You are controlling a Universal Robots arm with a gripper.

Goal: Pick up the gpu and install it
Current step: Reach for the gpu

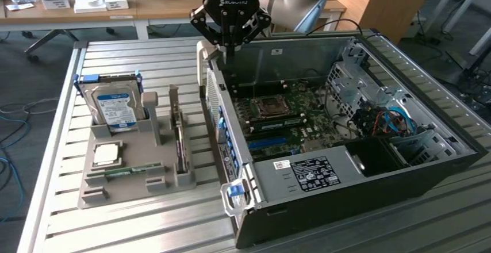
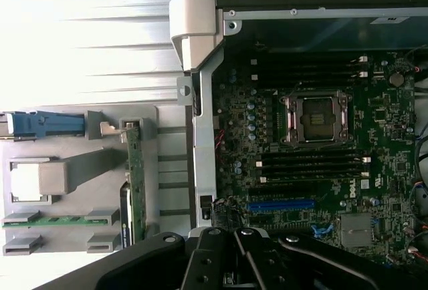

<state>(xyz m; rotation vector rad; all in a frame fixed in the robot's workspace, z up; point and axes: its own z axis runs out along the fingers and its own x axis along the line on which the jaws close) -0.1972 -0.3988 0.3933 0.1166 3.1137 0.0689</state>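
Note:
The gpu (image 1: 179, 138) stands on edge in a slot of the grey holder (image 1: 130, 192), left of the open computer case (image 1: 345, 172) in the exterior view. In the wrist view the gpu (image 2: 136, 176) shows edge-on as a thin green strip. My gripper (image 1: 229, 49) hangs above the case's rear corner near the side wall, well apart from the card, its fingers closed together with nothing between them. In the wrist view the gripper (image 2: 235, 238) sits over the motherboard's (image 2: 314, 150) edge, near the blue slot (image 2: 282, 204).
The holder also carries a hard drive with a blue-white label (image 1: 115, 106), a processor chip (image 1: 106, 154) and a narrow RAM stick (image 1: 126, 171). The case lies on a slatted metal table (image 1: 153, 57). A desk with small items (image 1: 84, 0) stands behind.

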